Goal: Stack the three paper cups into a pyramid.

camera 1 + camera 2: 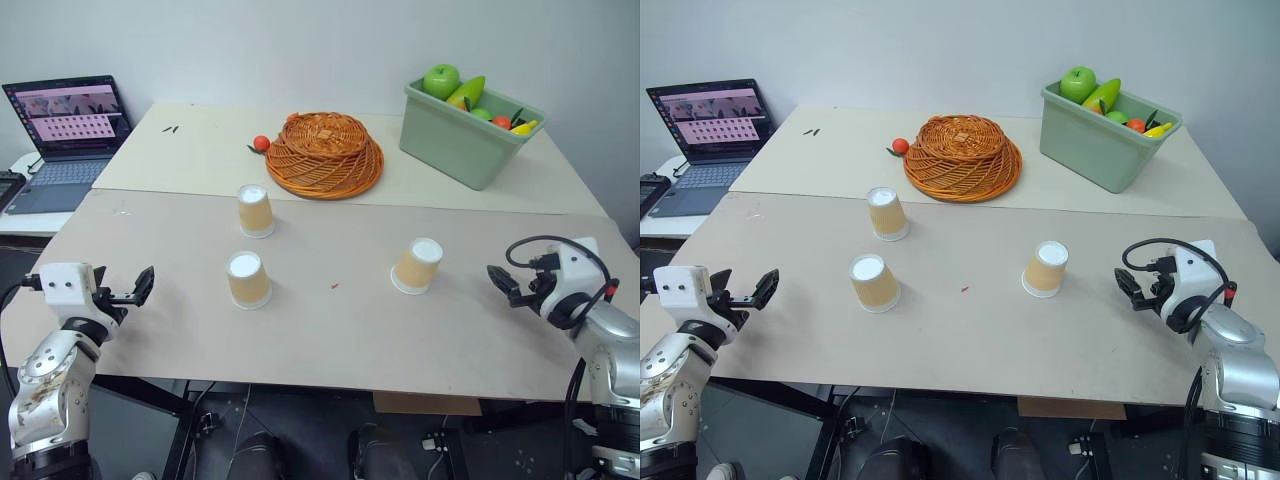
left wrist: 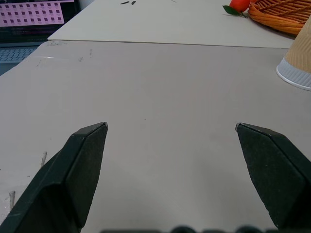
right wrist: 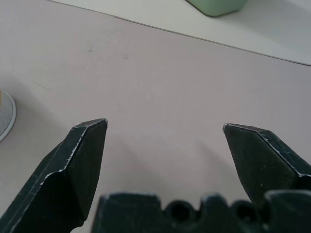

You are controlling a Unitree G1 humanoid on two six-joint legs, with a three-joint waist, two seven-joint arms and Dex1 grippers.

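At the far left a laptop [image 1: 68, 125] sits open beside the worktop [image 1: 330, 340]. The left claw [image 1: 135, 290] hovers over the worktop's near left edge, its two black fingers [image 2: 77, 165] spread wide with nothing between them. Next come two of the three paper cups, both upside down with white bases up: one [image 1: 247, 279] toward the near side and another [image 1: 255, 210] just behind it, apart from each other. Behind them, a small orange fruit [image 1: 261, 143] lies just beside an overturned orange wicker basket [image 1: 325, 153]. The third cup [image 1: 418, 265] stands inverted and slightly tilted, well apart to the right of the pair. A green bin [image 1: 465, 135] of fruit stands at the far right. The right claw [image 1: 510, 285] hangs over the near right edge, wide and empty. No cup is stacked.
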